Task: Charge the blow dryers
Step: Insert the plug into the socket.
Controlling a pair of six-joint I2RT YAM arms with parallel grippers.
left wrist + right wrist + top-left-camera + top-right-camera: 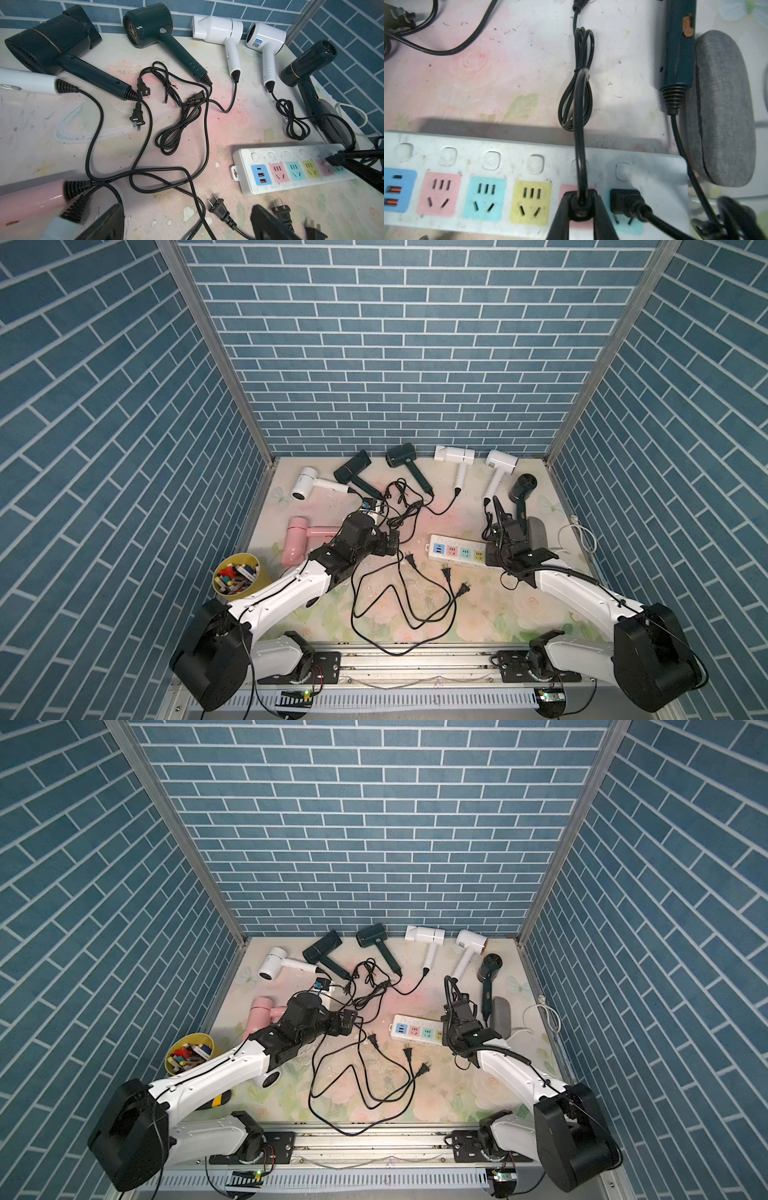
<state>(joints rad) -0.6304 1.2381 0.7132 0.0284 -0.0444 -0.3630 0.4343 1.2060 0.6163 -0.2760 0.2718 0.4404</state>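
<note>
Right gripper (580, 209) is clamped on a black plug (579, 204) over a pink socket (566, 187) of the power strip (508, 149). Its cord (580, 145) leads to a white blow dryer (270, 35) bearing a holographic sticker (258, 42), text unreadable. Other blow dryers (401, 456) lie mostly beyond both grippers, near the blue brick-pattern rear wall (374, 364). Left gripper (188, 207) stands spread wide. Tabletop (490, 614): stained floral print.

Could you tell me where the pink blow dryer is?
In a top view the pink blow dryer lies at left, between the yellow marker cup and a white blow dryer.
</note>
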